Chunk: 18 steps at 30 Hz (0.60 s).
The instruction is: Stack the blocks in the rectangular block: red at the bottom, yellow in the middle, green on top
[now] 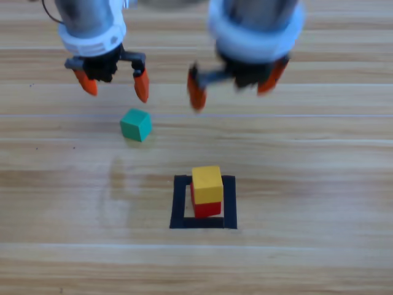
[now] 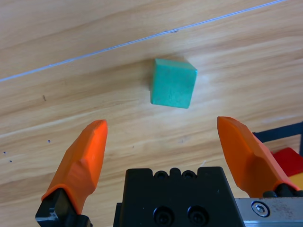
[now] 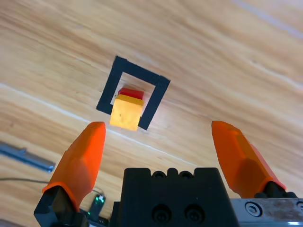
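Inside the black tape rectangular block (image 1: 178, 203) (image 3: 106, 92) the yellow cube (image 1: 207, 182) (image 3: 126, 112) rests on the red cube (image 1: 207, 208) (image 3: 131, 93). The green cube (image 1: 136, 124) (image 2: 172, 83) lies alone on the wood, up and left of the stack. My left gripper (image 1: 115, 83) (image 2: 166, 149) hangs open just behind the green cube, nothing between its jaws. High at the top middle, my right gripper (image 1: 236, 81) (image 3: 164, 144) is open and empty, well above the stack.
A corner of the tape outline (image 2: 279, 132) and the red cube (image 2: 289, 161) show at the right edge of the left wrist view. A grey metal bar (image 3: 26, 158) lies at the left of the right wrist view.
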Tool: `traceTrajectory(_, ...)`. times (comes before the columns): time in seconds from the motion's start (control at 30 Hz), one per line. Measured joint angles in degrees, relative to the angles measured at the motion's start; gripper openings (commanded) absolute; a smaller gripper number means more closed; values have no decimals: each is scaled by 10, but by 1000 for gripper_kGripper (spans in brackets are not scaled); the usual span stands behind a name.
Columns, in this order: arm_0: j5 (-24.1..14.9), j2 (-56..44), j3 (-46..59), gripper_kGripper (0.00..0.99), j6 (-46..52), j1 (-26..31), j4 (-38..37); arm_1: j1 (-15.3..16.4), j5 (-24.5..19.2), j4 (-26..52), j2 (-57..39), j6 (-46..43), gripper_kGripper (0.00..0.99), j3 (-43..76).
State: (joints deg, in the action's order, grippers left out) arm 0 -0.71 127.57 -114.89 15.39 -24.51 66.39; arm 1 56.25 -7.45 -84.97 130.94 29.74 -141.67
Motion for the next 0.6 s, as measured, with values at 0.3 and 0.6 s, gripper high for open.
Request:
traceTrajectory(0.3, -2, 79, -21, 971, 0, -3, 0, -71, 152, 390, -248, -194, 983, 539)
traceTrajectory(0.6, -2, 104, -54, 954, 0, -20, 0, -114, 180, 542, -490, -370, 985, 774)
